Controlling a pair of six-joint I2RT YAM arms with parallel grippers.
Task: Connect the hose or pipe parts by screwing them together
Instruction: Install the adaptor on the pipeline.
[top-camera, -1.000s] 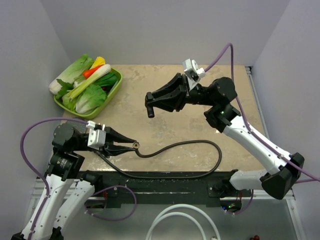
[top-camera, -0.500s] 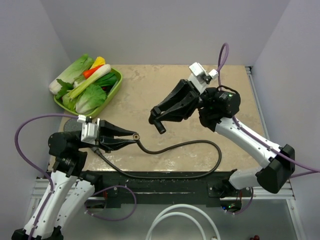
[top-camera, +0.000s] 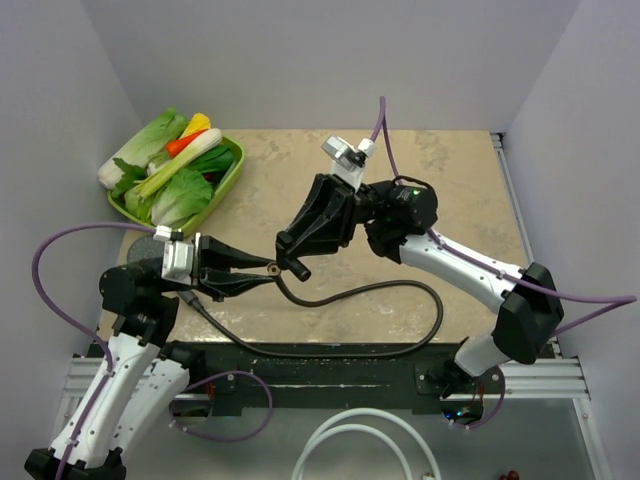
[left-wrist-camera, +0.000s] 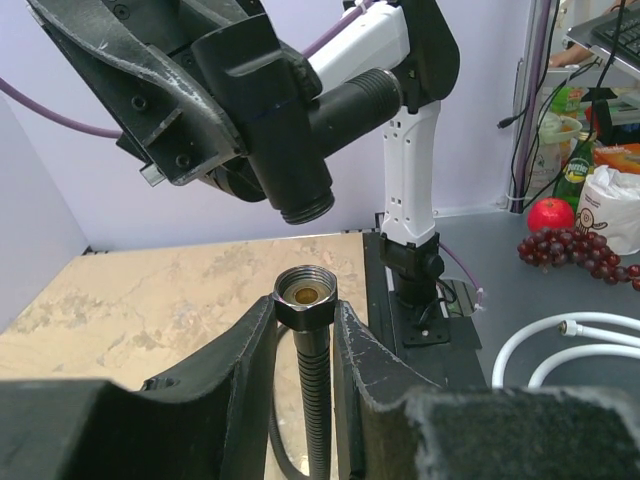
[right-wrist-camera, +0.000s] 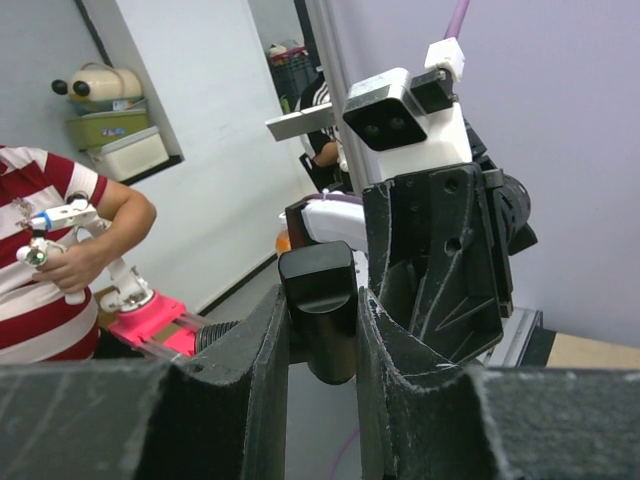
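Note:
The dark-brown hose (top-camera: 400, 287) loops over the table's front half. My left gripper (top-camera: 266, 268) is shut on its end nut (left-wrist-camera: 305, 297), which points up with its open mouth showing. My right gripper (top-camera: 291, 256) is shut on the small black T-shaped fitting (right-wrist-camera: 320, 297). In the left wrist view the fitting (left-wrist-camera: 285, 110) hangs just above the nut, its round open end facing down and a little to the right of the nut's mouth, with a small gap between them. A threaded side stub (left-wrist-camera: 370, 92) sticks out to the right.
A green tray (top-camera: 236, 160) of vegetables stands at the back left. A black rail (top-camera: 330, 365) runs along the near table edge, with a thick white tube (top-camera: 350, 438) looped below it. The right arm (top-camera: 460, 265) reaches across the table's middle.
The right arm has swung left and down, carrying the fitting from mid-table to just over the nut. The left gripper has shifted slightly, still holding the nut.

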